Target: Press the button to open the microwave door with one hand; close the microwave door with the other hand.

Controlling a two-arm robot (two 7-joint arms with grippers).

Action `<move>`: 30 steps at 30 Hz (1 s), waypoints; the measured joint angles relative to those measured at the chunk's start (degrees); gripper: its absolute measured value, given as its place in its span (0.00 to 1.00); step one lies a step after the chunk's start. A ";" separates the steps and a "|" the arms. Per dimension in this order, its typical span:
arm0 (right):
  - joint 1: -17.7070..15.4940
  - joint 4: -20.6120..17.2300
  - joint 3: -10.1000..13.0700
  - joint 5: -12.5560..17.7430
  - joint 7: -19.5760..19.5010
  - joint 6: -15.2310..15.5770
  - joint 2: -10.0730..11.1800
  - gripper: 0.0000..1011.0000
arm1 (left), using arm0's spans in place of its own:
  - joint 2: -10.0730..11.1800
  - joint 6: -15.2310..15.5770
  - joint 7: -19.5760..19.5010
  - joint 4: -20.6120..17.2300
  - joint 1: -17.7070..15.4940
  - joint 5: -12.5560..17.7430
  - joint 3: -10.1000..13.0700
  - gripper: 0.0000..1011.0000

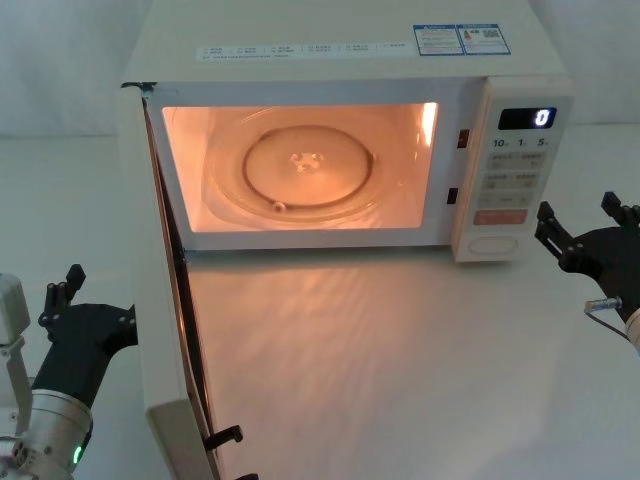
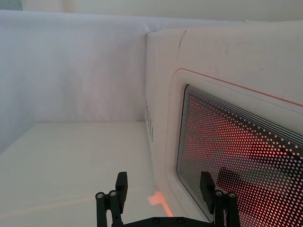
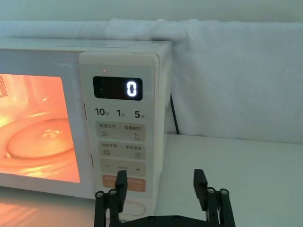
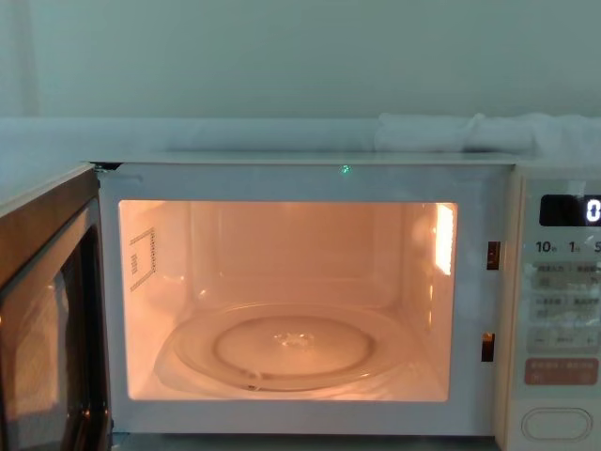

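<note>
So the microwave sat at the back of the white table with the microwave door swung wide open toward me, cavity lit orange and the glass turntable bare. My left gripper was parked just outside the door's outer face, fingers spread apart with nothing between them (the dotted window loomed right beside one fingertip). My right gripper hovered just right of the control panel, fingers spread, empty. The button sat low on the panel, near those fingers, not touched.
</note>
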 joint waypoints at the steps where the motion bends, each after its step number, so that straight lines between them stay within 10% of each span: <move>1: 0.00 0.00 0.00 0.00 0.00 0.00 0.00 0.90 | 0.00 0.00 0.00 0.00 0.00 0.00 0.00 0.99; 30: 0.00 0.00 0.00 0.00 0.00 -0.01 0.00 0.99 | 0.00 0.00 0.00 0.00 0.00 0.00 0.00 0.99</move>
